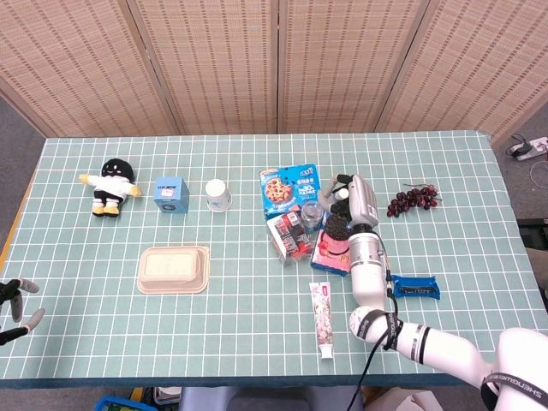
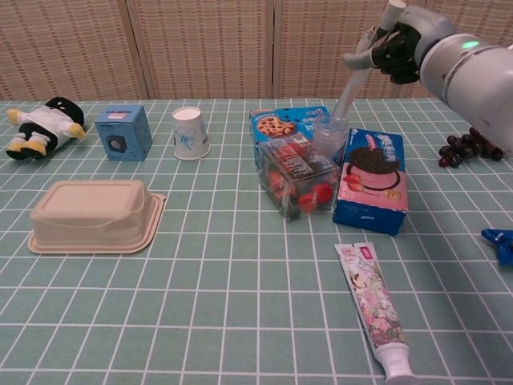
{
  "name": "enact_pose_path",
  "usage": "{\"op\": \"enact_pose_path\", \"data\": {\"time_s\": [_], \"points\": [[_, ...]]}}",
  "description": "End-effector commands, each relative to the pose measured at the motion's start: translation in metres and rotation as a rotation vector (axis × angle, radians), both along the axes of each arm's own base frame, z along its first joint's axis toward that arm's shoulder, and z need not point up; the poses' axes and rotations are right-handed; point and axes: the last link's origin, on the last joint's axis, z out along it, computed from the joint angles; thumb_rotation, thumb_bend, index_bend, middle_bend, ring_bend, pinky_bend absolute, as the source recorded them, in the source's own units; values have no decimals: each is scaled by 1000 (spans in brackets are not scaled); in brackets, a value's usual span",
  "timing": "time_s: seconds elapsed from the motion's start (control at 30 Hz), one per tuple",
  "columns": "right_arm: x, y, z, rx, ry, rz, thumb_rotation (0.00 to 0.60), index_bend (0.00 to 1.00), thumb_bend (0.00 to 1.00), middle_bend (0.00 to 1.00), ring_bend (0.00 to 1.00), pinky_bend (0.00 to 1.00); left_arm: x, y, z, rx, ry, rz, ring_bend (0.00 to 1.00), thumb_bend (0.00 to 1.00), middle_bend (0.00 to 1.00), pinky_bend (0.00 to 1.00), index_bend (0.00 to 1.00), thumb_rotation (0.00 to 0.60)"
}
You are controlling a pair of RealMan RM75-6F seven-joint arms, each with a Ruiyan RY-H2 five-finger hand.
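My right hand [image 1: 346, 195] hovers over a cluster at the table's centre, and in the chest view this right hand [image 2: 398, 46] shows at the top right. A long white stick stretches down into a clear plastic cup [image 2: 329, 131]; the fingers are curled and hold the stick. The cup [image 1: 312, 212] stands between a blue cookie bag [image 1: 287, 187], a clear box of red items [image 1: 289, 235] and a pink snack box [image 1: 336, 247]. My left hand [image 1: 14, 300] is at the table's front left edge, with fingers apart and nothing in it.
A plush doll [image 1: 110, 187], a small blue box [image 1: 170, 193] and a paper cup [image 1: 218, 194] line the far left. A beige lidded tray [image 1: 174, 269] lies nearer. A toothpaste tube [image 1: 323, 317], a blue wrapped bar and dark grapes [image 1: 411, 199] lie to the right.
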Motion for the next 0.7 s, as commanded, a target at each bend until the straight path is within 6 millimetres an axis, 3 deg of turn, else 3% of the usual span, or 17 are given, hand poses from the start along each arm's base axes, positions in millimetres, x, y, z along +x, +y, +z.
{"op": "enact_pose_path", "data": {"time_s": [0.03, 0.7], "points": [[1, -3, -4, 6, 0, -4, 600, 800, 564, 1000, 1000, 1000, 0, 0, 0, 0, 2, 0, 480, 242, 736, 706, 555, 600], [-2, -16, -25, 63, -8, -39, 600, 800, 564, 1000, 1000, 1000, 1, -1, 0, -2, -2, -8, 480, 242, 736, 706, 555, 600]]}}
